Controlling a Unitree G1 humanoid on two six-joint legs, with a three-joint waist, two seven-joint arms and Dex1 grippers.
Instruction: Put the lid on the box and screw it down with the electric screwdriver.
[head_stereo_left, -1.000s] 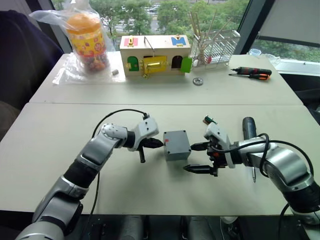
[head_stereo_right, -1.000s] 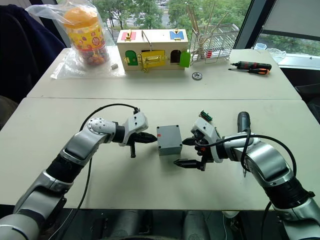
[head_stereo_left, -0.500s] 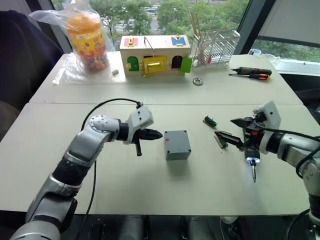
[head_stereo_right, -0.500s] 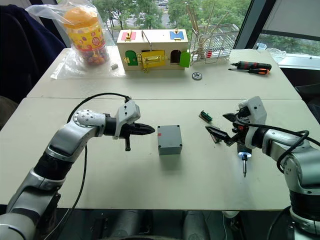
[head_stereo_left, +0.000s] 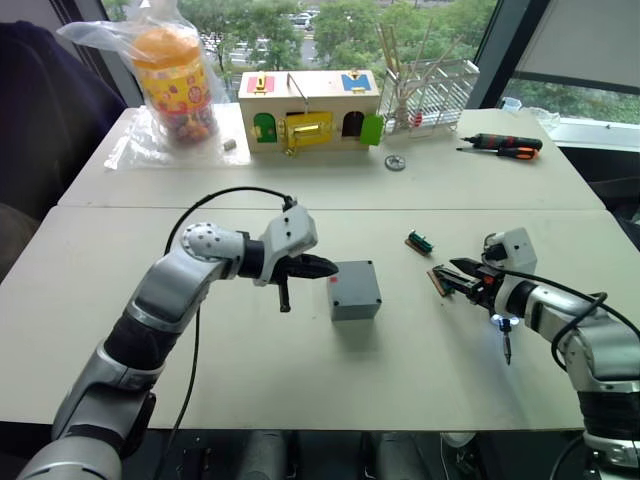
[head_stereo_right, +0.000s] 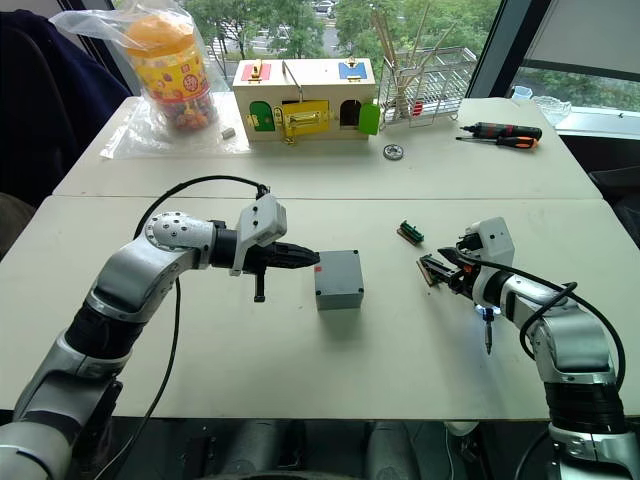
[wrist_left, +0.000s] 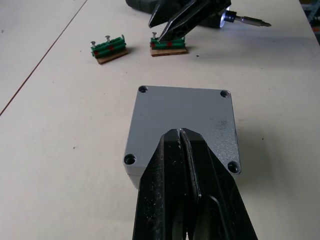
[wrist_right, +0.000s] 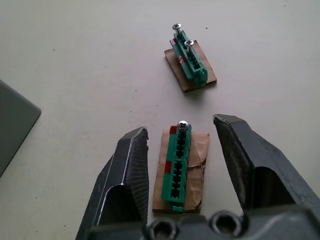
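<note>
Just ahead of my left gripper's (wrist_left: 181, 134) pressed-together tips sat the small grey plastic box (wrist_left: 183, 125), lid (wrist_left: 200, 107) on; looked light, rigid, slick, so I'd grab opposite sides. Right gripper (wrist_right: 181, 137) gaped around a green connector block (wrist_right: 179, 167), the thick black electric screwdriver (head_stereo_left: 503, 328) beside it.

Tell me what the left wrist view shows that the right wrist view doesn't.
Left wrist view alone: the whole top of the box with its four corner holes, the shut left gripper over it, and the lit tip of the screwdriver. Right wrist view alone: the sockets of the nearer connector, straddled by the open right gripper. Both: two green connectors on cardboard, the right gripper, and at least a corner of the box.
</note>
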